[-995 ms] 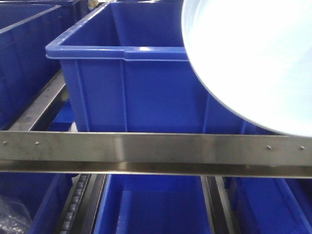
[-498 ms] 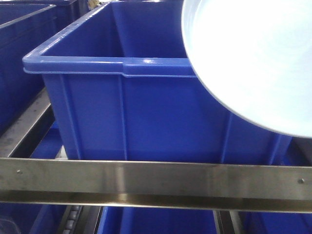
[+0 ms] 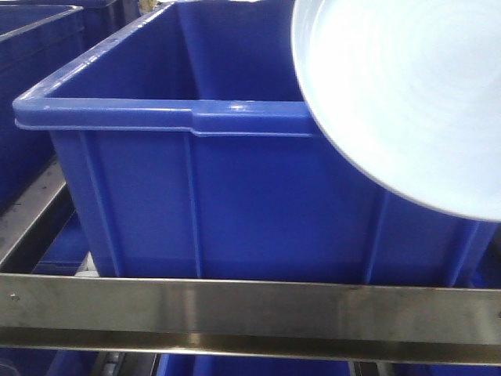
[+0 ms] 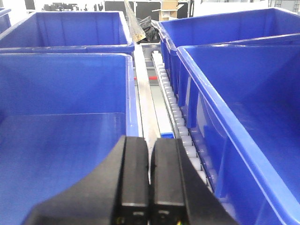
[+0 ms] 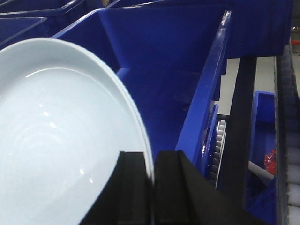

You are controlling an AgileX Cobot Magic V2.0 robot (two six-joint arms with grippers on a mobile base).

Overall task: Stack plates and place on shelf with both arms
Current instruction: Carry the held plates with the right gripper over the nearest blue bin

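Plate [image 5: 61,140] up in the air at two o'clock over the big blue crate [image 3: 235,196], rim pinched by the right gripper [image 5: 152,187], left gripper [image 4: 150,183] pressed together on nothing, only one plate showing, likely still not resting on the steel shelf [image 3: 250,309] at six o'clock.

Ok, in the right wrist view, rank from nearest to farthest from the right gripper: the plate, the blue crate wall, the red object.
1. Plate: its rim sits between the right gripper jaws.
2. Blue crate wall: just right of the jaws, running away.
3. Red object: far right, low beside the rollers.
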